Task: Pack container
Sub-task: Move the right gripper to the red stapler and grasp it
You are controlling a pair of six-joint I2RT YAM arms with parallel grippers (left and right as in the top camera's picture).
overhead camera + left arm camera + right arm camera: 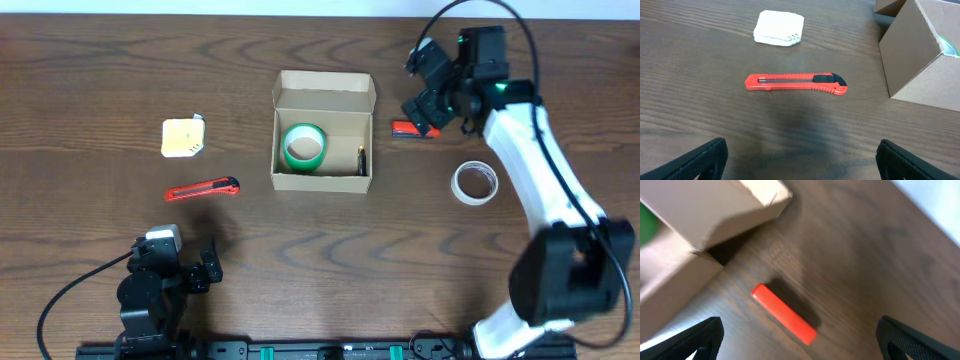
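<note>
I see the left gripper (800, 156) spread over the grainy wooden surface (100, 60), and the right gripper (799, 334) spread above a smooth red block (782, 312) beside the cardboard container (322, 183).

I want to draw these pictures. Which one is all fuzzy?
The right wrist view is smeared: the red bar and box edges look soft. The left wrist view is sharp and shows the cutter crisply. The overhead view is sharp and evenly lit.

The dark wooden desk (80, 80) bears a tan-brown cardboard box (322, 182) at upper centre, a pale yellow square pad (183, 138) upper left, a red box cutter (202, 190) below it, and a small red block (407, 129) and white tape roll (490, 186) at right.
</note>
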